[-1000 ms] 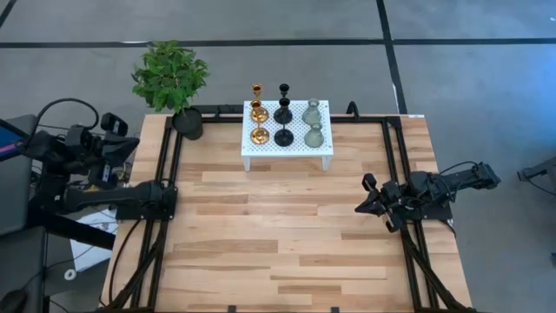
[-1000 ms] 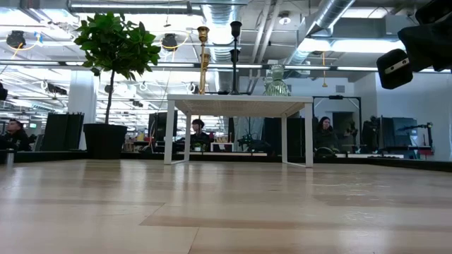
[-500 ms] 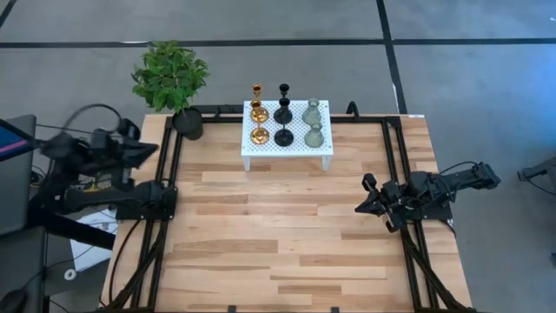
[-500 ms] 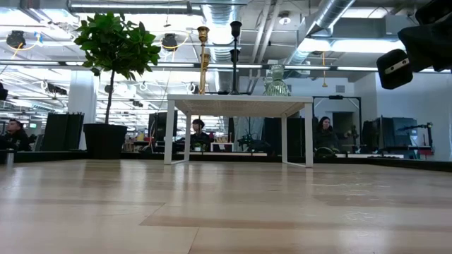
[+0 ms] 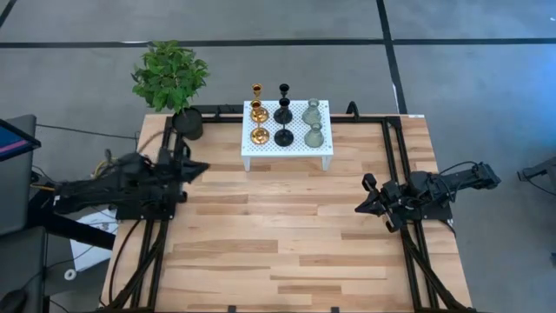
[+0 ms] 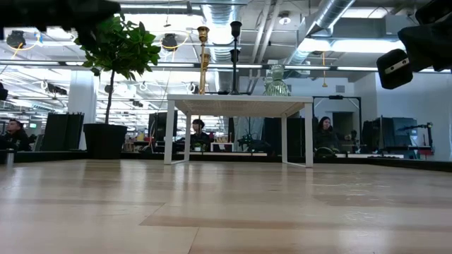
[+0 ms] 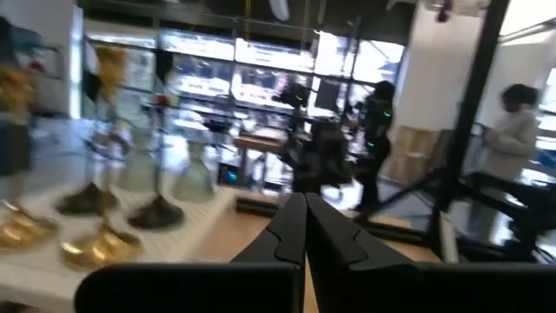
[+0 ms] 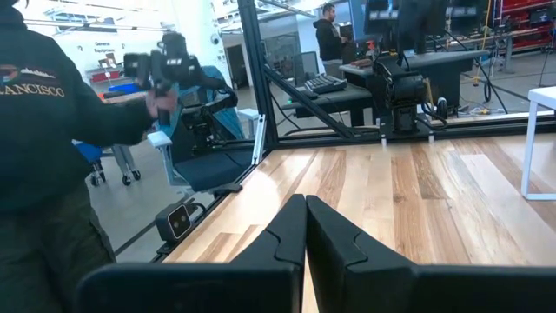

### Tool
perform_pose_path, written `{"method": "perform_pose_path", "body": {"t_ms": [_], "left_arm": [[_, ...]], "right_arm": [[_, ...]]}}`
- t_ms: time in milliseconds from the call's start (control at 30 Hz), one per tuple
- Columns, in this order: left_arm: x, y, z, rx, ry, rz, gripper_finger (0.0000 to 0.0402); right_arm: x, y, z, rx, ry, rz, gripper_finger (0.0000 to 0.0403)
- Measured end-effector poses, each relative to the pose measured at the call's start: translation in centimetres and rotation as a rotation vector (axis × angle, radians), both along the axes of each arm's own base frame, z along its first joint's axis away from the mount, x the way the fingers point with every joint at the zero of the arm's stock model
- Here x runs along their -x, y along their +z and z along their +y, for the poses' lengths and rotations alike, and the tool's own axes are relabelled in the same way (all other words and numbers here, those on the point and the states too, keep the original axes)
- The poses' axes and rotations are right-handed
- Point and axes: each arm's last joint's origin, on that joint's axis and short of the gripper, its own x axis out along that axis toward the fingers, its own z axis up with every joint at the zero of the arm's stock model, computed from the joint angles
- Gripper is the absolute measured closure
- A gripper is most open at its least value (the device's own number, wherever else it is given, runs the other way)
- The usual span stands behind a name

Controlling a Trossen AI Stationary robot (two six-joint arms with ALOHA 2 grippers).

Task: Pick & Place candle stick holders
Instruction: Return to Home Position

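Candle stick holders point(image 5: 283, 114), all six, stand upright in colour-matched pairs on the white shelf point(image 5: 300, 146) at the bench's point(image 5: 287, 235) far edge in the high view, so placing looks finished; left tool point(image 5: 201, 166) and right tool point(image 5: 361, 205) hang apart at either side. Low view: stems point straight up. Wrist views: both tools clenched, empty.

Stood upright in aligned pairs on the shelf point(image 5: 295, 149) — gold holders point(image 5: 259, 136) left, black holders point(image 5: 284, 136) middle, grey-green holders point(image 5: 314, 135) right.

Left gripper point(image 7: 305, 205) closed; candle stick holders point(image 7: 156, 211) on shelf point(image 7: 196, 218).
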Motion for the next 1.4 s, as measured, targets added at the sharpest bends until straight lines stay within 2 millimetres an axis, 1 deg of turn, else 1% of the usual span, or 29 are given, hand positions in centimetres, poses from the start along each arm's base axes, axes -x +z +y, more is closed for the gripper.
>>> {"method": "perform_pose_path", "body": {"t_ms": [100,133,267,400,567,667,967,1233,1400], "left_arm": [[-1.1,-2.5,0.0,0.026,-0.049,0.044,0.0398],[-1.4,-3.0,0.0,0.03,-0.061,0.048,0.0398],[-1.9,-4.6,0.1,0.025,-0.066,0.03,0.0398],[-2.3,-5.9,0.2,0.012,-0.03,-0.002,0.0398],[-2.3,-5.9,0.2,-0.025,0.003,0.003,0.0398],[-2.4,-6.2,0.2,-0.031,-0.008,0.039,0.0398],[-2.8,-8.9,0.3,0.023,-0.024,0.314,0.0398],[-3.2,-9.3,0.4,0.013,0.003,0.376,0.0398],[-3.5,-9.8,0.4,0.098,-0.007,0.422,0.0398]], "right_arm": [[0.0,0.0,0.0,0.0,0.0,0.0,0.0403],[0.0,0.0,0.0,0.0,0.0,0.0,0.0403],[0.0,0.0,0.0,0.0,0.0,0.0,0.0403],[0.0,0.0,0.0,0.0,0.0,0.0,0.0403],[0.0,0.0,0.0,0.0,0.0,0.0,0.0403],[0.0,0.0,0.0,0.0,0.0,0.0,0.0403],[0.0,0.0,0.0,0.0,0.0,0.0,0.0403],[0.0,0.0,0.0,0.0,0.0,0.0,0.0403],[0.0,0.0,0.0,0.0,0.0,0.0,0.0403]]}}
